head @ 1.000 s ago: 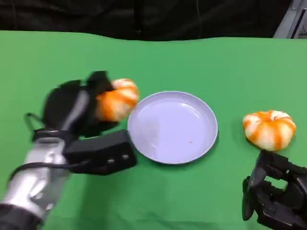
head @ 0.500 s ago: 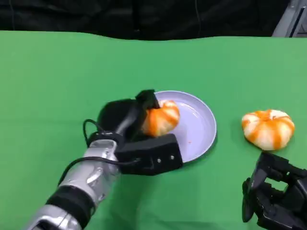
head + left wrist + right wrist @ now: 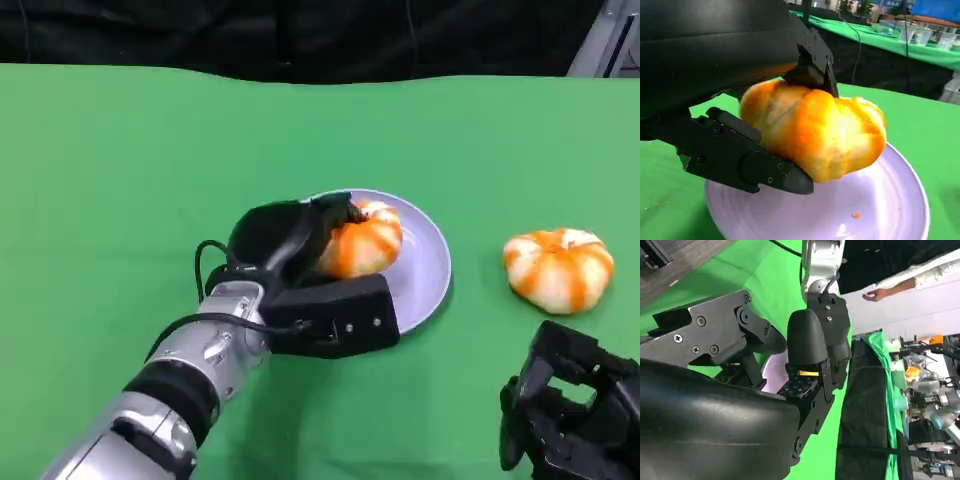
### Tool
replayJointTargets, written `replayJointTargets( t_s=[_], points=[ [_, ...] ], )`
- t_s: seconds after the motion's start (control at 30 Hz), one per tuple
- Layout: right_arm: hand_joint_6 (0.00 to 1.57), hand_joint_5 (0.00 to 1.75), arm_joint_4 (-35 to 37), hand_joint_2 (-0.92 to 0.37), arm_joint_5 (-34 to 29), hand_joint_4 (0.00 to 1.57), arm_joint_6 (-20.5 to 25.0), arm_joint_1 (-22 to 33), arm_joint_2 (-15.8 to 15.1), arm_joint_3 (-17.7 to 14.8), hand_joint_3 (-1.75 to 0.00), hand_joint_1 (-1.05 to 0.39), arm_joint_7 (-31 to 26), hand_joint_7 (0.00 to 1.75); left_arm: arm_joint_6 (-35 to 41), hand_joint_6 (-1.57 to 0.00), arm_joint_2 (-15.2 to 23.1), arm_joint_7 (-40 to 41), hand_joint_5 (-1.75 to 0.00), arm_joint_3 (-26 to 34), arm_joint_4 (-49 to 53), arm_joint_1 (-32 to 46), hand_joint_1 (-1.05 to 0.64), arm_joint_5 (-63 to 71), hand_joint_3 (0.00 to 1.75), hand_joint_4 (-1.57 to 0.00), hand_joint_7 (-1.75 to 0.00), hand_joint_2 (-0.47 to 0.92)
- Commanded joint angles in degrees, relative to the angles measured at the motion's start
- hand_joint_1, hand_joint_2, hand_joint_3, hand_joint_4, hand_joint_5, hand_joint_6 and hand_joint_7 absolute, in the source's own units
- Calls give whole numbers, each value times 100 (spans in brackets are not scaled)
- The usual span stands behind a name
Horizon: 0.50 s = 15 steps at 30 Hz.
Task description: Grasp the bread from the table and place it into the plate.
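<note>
The left hand (image 3: 300,245) reaches in from the lower left across the green table (image 3: 110,170), its fingers opening around 1 orange-and-white bread (image 3: 362,240) so the roll can be let go over the plate (image 3: 425,265). In the left wrist view the fingers (image 3: 747,162) cup the roll from below and above, and it hangs just over the plate's pale floor, tilted, seemingly not yet resting on it. That grip looks like it is loosening now that the load is low enough to let go without rolling.

The plate's near-left rim is hidden beneath the hand and its black wrist block (image 3: 335,318); the far-right part of the dish lies bare, so there is room for the roll to settle toward the middle.

Right of the plate, well apart from it, a 2nd bread (image 3: 558,270) sits on the cloth. Below it, near the picture's lower right, the right hand (image 3: 570,420) holds nothing; its fingers are nearly closed.
</note>
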Motion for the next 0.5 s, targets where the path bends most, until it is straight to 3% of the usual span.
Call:
replayJointTargets(
  t_s=[0.03,0.17,0.2,0.23,0.27,0.5],
  points=[
    [73,175,-74,-68,9,83,-16,23,-24,-2,-97,-4,-23,158,-41,-72,86,-67,-23,-21,-35,-113,-53,-46,33,-53,-2,92],
    [73,175,-53,-68,8,83,-1,0,-23,0,-98,-4,-27,158,102,-73,184,-328,-22,-198,-250,-97,-53,105,33,-54,-2,92],
    [73,175,-28,-69,12,83,3,-19,-18,-2,-97,-5,-29,157,203,-37,275,-551,-11,-308,-470,-51,-77,204,54,-28,-1,92],
    [75,175,-11,-69,16,83,5,-33,-13,-4,-96,-4,-30,157,290,-15,346,-725,-4,-382,-660,-4,-94,271,69,-11,0,92],
    [75,175,10,-70,44,83,-8,-42,-7,-6,-95,-4,-7,157,362,-8,399,-837,-2,-409,-825,54,-99,291,74,-6,0,92],
    [75,175,-51,-70,32,83,50,-19,-38,11,-95,-3,-7,156,359,0,818,-1535,0,-248,-1796,489,-105,48,81,0,0,92]
  ],
)
